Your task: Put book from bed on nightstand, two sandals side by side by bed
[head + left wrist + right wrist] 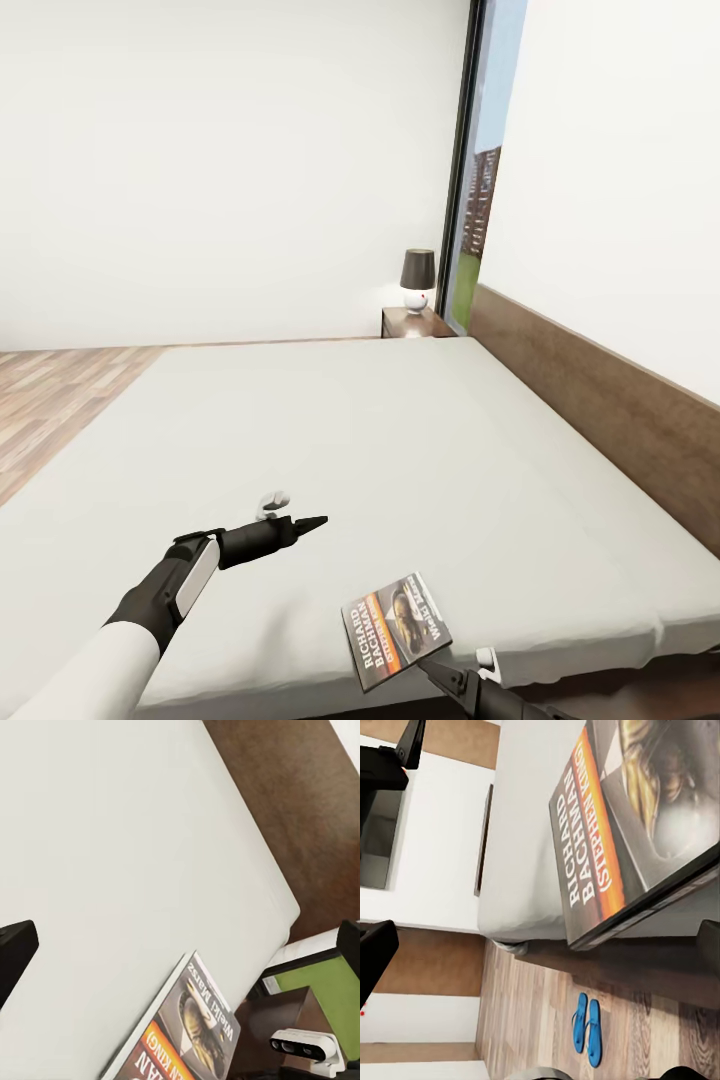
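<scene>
Two blue sandals [587,1029] are lying paired on the plank floor beside the bed [400,450]; the right gripper [435,668] is open beside the book [396,629] at lower centre. The nightstand [412,322] is waiting upper centre. Whether the left gripper [305,523] is parted cannot be told.

Glossy paper book [396,630] cover, smooth matt off-white bed [400,450], brown wood-grain headboard [600,400], plank floor [50,400].
</scene>
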{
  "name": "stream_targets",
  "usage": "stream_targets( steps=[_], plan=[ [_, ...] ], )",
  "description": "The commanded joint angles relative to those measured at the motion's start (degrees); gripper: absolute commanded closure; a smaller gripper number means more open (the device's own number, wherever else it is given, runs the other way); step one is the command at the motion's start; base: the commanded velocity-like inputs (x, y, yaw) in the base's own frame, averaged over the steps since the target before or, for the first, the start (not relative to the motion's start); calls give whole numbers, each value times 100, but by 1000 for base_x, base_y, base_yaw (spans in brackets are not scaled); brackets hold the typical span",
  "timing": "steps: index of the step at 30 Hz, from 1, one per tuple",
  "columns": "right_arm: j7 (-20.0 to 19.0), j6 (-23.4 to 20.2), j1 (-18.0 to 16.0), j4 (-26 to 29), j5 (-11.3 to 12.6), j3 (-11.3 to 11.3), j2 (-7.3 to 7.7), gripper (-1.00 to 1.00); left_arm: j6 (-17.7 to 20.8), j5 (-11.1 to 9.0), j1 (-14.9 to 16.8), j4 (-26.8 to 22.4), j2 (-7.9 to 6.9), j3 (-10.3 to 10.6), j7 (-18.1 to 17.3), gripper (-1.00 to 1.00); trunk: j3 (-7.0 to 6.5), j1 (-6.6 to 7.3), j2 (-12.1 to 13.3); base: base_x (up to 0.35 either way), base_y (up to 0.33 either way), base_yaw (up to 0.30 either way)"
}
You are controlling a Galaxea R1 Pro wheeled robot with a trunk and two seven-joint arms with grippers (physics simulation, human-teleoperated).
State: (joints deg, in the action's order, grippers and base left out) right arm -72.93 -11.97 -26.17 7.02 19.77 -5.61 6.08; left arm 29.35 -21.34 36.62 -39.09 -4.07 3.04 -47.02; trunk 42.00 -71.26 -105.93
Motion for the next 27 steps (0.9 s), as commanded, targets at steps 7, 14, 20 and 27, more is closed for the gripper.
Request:
stream_targets(
  steps=[7, 14, 20, 27],
  plan=[
    [-20, -60, -3, 1, -26, -46, -1, -100, 50, -54, 3, -2, -6, 21, 9, -100, 5, 1, -2, 4, 0, 0],
    [-20, -60, -3, 1, -26, -46, -1, -100, 46, -54, 3, -2, -6, 21, 9, -100, 5, 1, -2, 139, 0, 0],
    [-20, -60, -3, 1, -26, -46, -1, -100, 45, -54, 3, -2, -6, 21, 8, -100, 5, 1, -2, 38, 0, 0],
    [-20, -60, -3, 1, -26, -46, -1, -100, 51, -54, 3, -2, -6, 21, 8, -100, 5, 1, -2, 3, 0, 0]
  ],
)
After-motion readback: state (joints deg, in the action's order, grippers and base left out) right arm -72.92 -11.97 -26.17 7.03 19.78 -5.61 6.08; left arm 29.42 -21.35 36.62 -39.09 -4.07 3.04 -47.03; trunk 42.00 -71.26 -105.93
